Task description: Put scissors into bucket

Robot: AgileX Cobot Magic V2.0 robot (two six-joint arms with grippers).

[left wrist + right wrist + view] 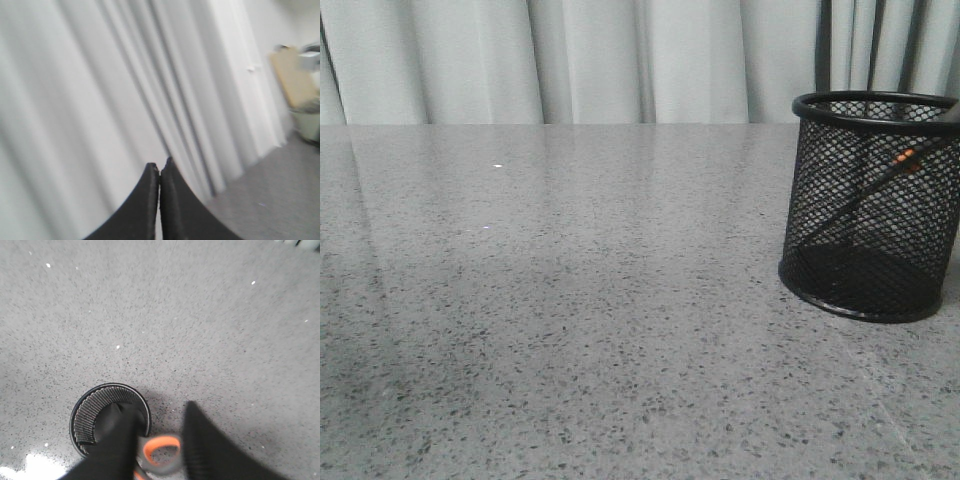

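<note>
The speckled grey table (570,330) filled the front view, pale curtains (570,60) behind it. The bucket (870,205) stood upright at the table's right side, the scissors (905,160) leaning tilted inside it. From above, the right gripper (155,440) hung spread, its fingers either side of the orange-lined handle loop. The left gripper (159,172) faced the curtains, its tips pressed together on nothing

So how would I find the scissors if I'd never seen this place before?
Look at the grey speckled table and find the black wire-mesh bucket on its right side. The scissors lean slantwise inside it, seen through the mesh. They're the slim dark thing with orange marks near the top, the only colour there.
</note>
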